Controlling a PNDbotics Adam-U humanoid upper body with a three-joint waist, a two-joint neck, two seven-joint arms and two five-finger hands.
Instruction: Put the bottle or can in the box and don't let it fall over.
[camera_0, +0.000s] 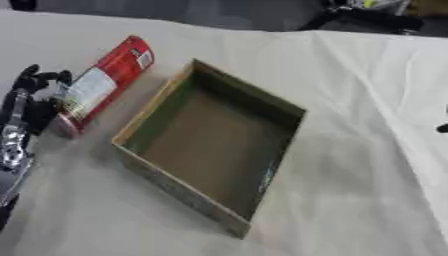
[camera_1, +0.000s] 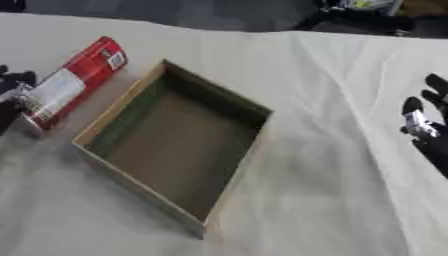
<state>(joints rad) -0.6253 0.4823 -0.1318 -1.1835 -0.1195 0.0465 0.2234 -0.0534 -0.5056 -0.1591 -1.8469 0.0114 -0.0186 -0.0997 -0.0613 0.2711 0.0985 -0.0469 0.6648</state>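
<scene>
A red can (camera_0: 103, 82) with a white label lies on its side on the white cloth, its silver end towards me. It is just left of the open cardboard box (camera_0: 262, 107), which is empty. My left hand (camera_0: 33, 92) is at the can's lower left side, fingers pointing up beside the label and not wrapped round it; whether it touches the can is unclear. My right hand (camera_1: 423, 122) rests open at the right edge, fingers up, well away from the box.
The white cloth (camera_0: 367, 165) covers the table, with folds running on the right. Dark objects (camera_1: 359, 17) stand past the table's far edge at the top right.
</scene>
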